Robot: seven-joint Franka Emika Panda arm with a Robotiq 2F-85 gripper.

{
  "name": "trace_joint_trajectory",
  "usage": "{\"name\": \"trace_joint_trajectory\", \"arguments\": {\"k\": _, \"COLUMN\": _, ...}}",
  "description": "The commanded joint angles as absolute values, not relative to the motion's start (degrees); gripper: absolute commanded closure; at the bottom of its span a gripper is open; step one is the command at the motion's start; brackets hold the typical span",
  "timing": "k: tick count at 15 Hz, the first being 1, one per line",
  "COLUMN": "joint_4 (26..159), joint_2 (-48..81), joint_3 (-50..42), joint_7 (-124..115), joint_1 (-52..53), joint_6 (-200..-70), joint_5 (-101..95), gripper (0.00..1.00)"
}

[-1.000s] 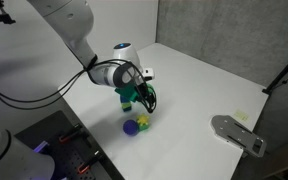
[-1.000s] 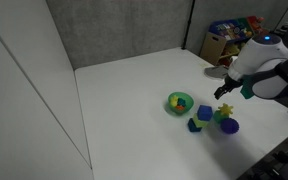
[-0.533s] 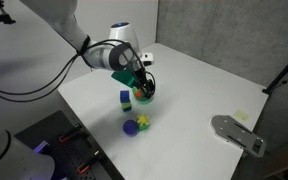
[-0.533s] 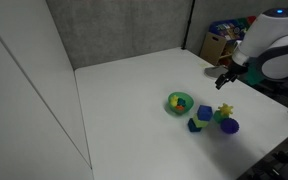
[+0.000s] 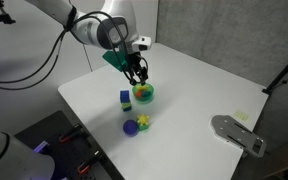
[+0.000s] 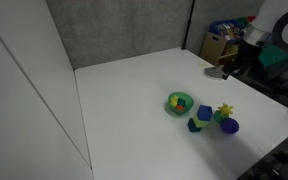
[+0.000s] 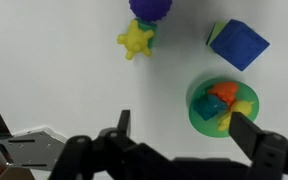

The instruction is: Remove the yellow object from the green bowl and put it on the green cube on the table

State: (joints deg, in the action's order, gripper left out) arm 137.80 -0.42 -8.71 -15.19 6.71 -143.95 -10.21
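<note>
Items on the table [image 7: 54, 90], counted.
One green bowl [image 7: 196, 121] holding three small pieces [image 7: 222, 91], one stack of blue and green blocks, one purple round object [image 7: 149, 7], one yellow spiky piece [image 7: 135, 40].

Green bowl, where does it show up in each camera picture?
In an exterior view: green bowl at the centre.
In an exterior view: green bowl right of centre.
Wrist view: green bowl at right, below middle.
Shared landmark: purple round object, near it in all.

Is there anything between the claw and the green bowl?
No. In an exterior view the open gripper hangs above the bowl with only air between; the wrist view agrees.
</note>
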Motion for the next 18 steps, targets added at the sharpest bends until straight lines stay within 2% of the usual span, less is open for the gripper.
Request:
{"name": "trace_joint_trajectory", "arguments": {"k": 1, "joint_4": 138.02, "joint_2": -7.43, "joint_3": -5.11, "joint_7": -13.63, "joint_1": 3.37, "joint_6": -136.32, "joint_5": -4.93, "gripper": 0.0}}
{"name": "trace_joint_trajectory", "arguments": {"k": 13, "joint_4": 133.91, "joint_2": -26.45, "joint_3": -3.89, "joint_7": -5.8, "joint_1": -1.85, "joint_6": -109.5, "joint_5": -1.0, "gripper": 0.0}}
{"name": "trace_joint_trajectory", "arguments": {"k": 18, "joint_4": 133.96, "joint_2": -28.05, "joint_3": -3.59, "joint_7": -6.04, "joint_1": -3.0, "joint_6": -108.72, "joint_5": -0.25, "gripper": 0.0}}
